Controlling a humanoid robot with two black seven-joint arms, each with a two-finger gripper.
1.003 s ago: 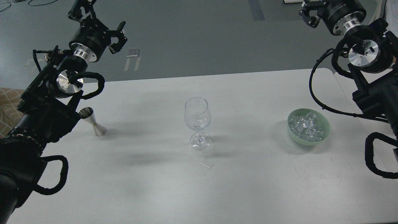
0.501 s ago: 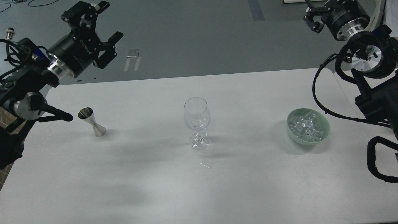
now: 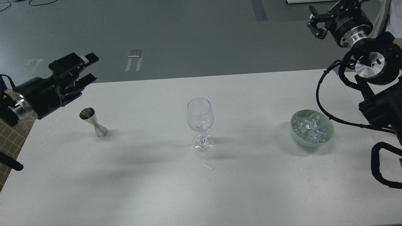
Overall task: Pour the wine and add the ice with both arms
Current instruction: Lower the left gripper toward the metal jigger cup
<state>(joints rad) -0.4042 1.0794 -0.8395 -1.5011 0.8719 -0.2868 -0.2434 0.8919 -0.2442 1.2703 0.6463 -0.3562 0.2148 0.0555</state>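
Observation:
A clear stemmed wine glass (image 3: 200,121) stands upright at the table's middle. A silver jigger (image 3: 93,122) stands at the left; I cannot see any wine in it. Several small clear ice cubes (image 3: 309,127) lie in a pale green bowl (image 3: 328,133) at the right. My left gripper (image 3: 90,68) is open and empty. It points right, at the table's back left edge, above and behind the jigger. My right gripper (image 3: 315,22) is high at the far right, beyond the table, well away from the bowl. Its claws look apart and empty.
A few clear drops (image 3: 207,166) lie on the white table (image 3: 157,188) in front of the glass. My right arm's looped cables (image 3: 323,103) hang near the bowl's right side. Grey floor lies beyond the table's back edge.
My left arm has swung down and to the left, bringing its gripper from high above the back edge down towards the jigger. My right gripper has shifted slightly right.

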